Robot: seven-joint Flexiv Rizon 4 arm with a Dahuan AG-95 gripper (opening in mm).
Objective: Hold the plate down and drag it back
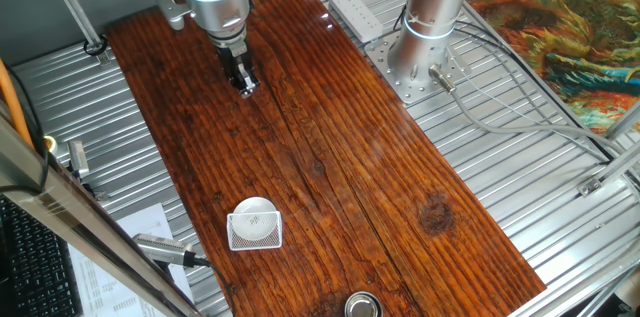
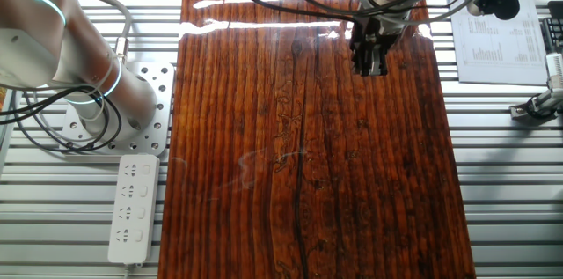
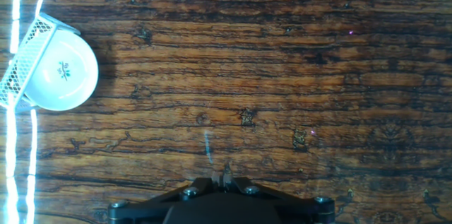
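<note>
A: What's the setting?

B: A long dark reddish wooden surface (image 1: 330,147) with strong grain, laid over a ribbed metal bench (image 1: 500,167). A silver arm base (image 1: 420,47) is bolted beside it, with a white power strip (image 2: 134,207) lying on the metal near that base.

A: Where's the plate?

B: In one fixed view the plate (image 1: 252,211) sits toward 7 o'clock on the wood, small, round and white. A white wire-mesh rack (image 1: 255,231) overlaps its 6 o'clock side there. In the hand view the plate (image 3: 62,73) is at about 10 o'clock, a tiny dark mark at its centre, and the rack (image 3: 25,58) runs tilted along its 9 o'clock edge, touching it.

A: And the hand?

B: The hand (image 1: 244,83) hangs over the wood near 11 o'clock in that fixed view, pointing down, well apart from the plate. In the other fixed view the hand (image 2: 369,57) is near 1 o'clock and the plate is outside the frame. Its fingers look drawn together with nothing between them; in the hand view the tips (image 3: 220,176) meet at 6 o'clock.

A: Anything else?

B: A shiny round metal cup (image 1: 363,305) at the 6 o'clock edge, and printed paper sheets (image 2: 493,37) beside the wood
</note>
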